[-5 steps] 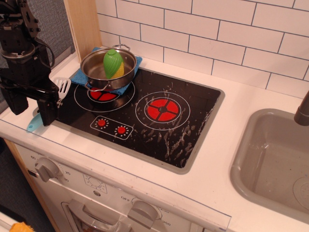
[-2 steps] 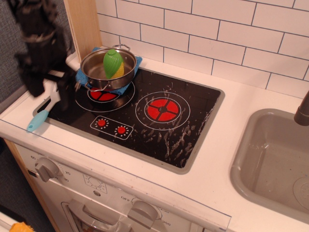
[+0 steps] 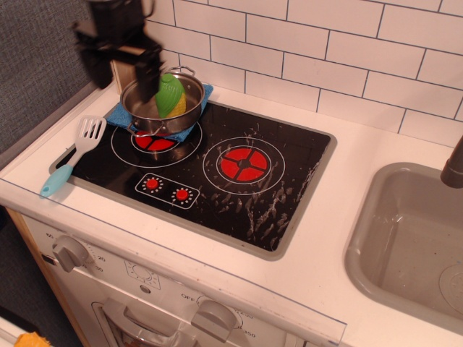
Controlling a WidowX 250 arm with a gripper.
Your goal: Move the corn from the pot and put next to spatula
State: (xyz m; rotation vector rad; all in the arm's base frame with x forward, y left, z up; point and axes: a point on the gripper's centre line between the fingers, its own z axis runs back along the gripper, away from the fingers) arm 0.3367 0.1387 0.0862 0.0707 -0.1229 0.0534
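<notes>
White subway tile backs this toy kitchen counter, and my target sits right under it: the corn (image 3: 170, 94), green husk up, leaning tilted inside the pot (image 3: 160, 103), a sliver of yellow showing low on its right. The pot rests on a blue cloth (image 3: 118, 113) at the back-left corner of the black cooktop (image 3: 217, 170), overlapping the rear-left burner ring.

My gripper (image 3: 121, 58) hangs just left of the corn, above the pot's left rim. I see two dark fingers pointing down with a clear gap between them, so I read it as spread wide and holding nothing. One finger (image 3: 150, 78) looks almost against the husk, though I can't tell whether it touches.

For this grab I want to shift right so the husk sits between the fingers, drop in without clipping the rim, and close across the ribbed middle. It's a smooth, tapered shape, so I judge a pinch near the tip could slip.

Front-left of the pot lies the spatula (image 3: 75, 152), white slotted head toward the pot, blue handle running to the counter edge. Bare cooktop beside it looks like a fair landing spot. The sink (image 3: 416, 238) sits far right of the pot, out of play.
</notes>
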